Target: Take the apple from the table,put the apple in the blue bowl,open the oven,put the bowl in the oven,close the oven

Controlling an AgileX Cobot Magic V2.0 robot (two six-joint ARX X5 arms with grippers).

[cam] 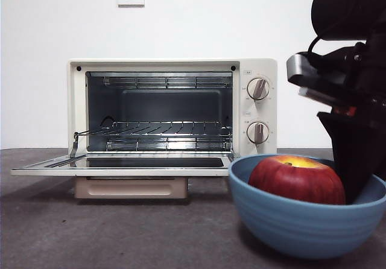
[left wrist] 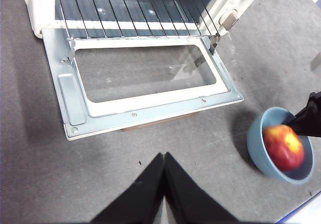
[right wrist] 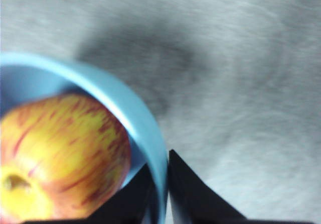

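The apple (cam: pixel 297 179) lies inside the blue bowl (cam: pixel 301 224), which stands on the table (cam: pixel 120 233) in front of the oven (cam: pixel 173 118) and off toward its knob side, near the table's front edge in the front view. The right gripper (right wrist: pixel 161 184) is at the bowl's rim on the side away from the oven: in the right wrist view 1 black jaw sits inside the bowl beside the apple and the other outside the wall, the 2 pinched nearly together on the thin blue rim, so it is clenched on the bowl. The apple is just beside the inner jaw; whether it touches it cannot be told. In the front view the same arm comes down dark from the upper right and hides the bowl's far right edge. The oven door (left wrist: pixel 145 83) hangs fully open, lying flat above the table with its glass pane facing up, and the wire rack (cam: pixel 157 128) shows in the lit cavity, with 2 round knobs (cam: pixel 258 88) on the panel beside it. The door's free edge lies between the cavity and the bowl, apart from the bowl. The left gripper (left wrist: pixel 163 184) hovers over bare table in front of the open door, its jaws pressed together and holding nothing, well apart from the bowl.
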